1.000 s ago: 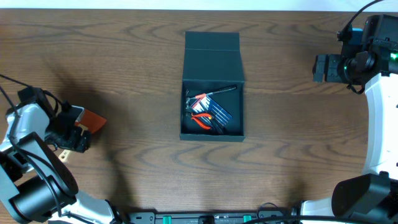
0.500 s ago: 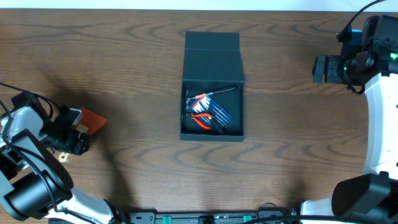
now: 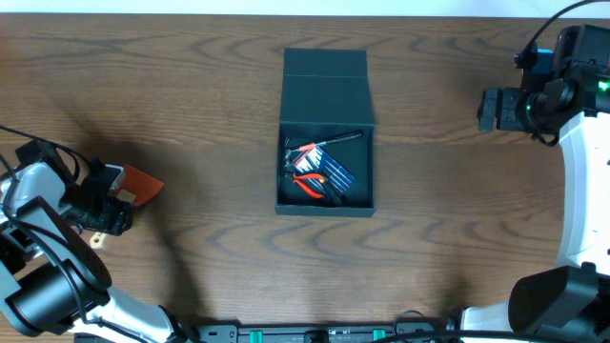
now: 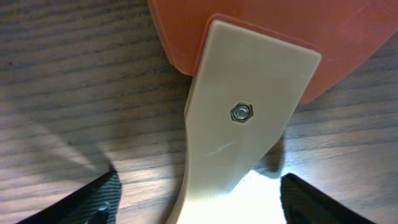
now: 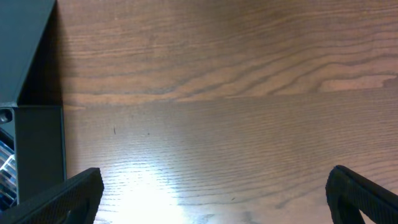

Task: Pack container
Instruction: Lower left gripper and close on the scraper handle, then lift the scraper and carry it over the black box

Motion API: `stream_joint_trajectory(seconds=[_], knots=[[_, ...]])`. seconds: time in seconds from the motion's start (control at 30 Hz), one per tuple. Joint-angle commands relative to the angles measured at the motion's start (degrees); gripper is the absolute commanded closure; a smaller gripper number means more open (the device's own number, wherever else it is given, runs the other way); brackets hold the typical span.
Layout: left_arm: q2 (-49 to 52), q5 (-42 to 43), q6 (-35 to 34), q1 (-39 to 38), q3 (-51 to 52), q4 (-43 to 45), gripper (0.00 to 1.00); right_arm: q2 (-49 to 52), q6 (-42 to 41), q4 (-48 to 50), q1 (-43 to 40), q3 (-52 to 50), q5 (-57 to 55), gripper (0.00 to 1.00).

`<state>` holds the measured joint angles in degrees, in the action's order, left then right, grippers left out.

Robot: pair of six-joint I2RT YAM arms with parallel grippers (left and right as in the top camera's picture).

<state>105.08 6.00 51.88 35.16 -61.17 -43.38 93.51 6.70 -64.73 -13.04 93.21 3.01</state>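
centring mattered: the left gripper (image 4: 199, 199), open and holding nothing, straddled the cream handle (image 4: 245, 112) of the orange scraper (image 4: 329, 37) at the left and needed to close squarely on it.

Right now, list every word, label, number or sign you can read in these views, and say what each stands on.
No text can be read in any view.
Blue packet in the container: pale marks, too small to read.
Orange and cream tool: no print, only a hex nut.
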Motion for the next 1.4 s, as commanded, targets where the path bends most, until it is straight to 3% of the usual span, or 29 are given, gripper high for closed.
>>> stream_joint_trajectory(seconds=[0.0, 0.33, 0.87, 1.1, 1.37], knots=[[2.9, 2.4, 0.8, 0.0, 0.8, -0.4, 0.27, 0.3, 0.6, 0.0, -0.5, 0.0, -0.2, 0.01], [2.9, 2.4, 0.8, 0.0, 0.8, -0.4, 0.54, 0.3, 0.6, 0.0, -0.5, 0.0, -0.2, 0.02], [2.9, 2.4, 0.8, 0.0, 0.8, 0.4, 0.86, 0.3, 0.7, -0.8, -0.5, 0.0, -0.2, 0.01], [2.9, 2.4, -0.8, -0.1, 0.6, 0.9, 0.94, 0.3, 0.7, -0.8, -0.5, 0.0, -0.2, 0.01], [2.5, 2.4, -6.4, -1.3, -1.5, 0.8, 0.94, 0.3, 0.7, -0.8, -0.5, 0.0, -0.2, 0.01]])
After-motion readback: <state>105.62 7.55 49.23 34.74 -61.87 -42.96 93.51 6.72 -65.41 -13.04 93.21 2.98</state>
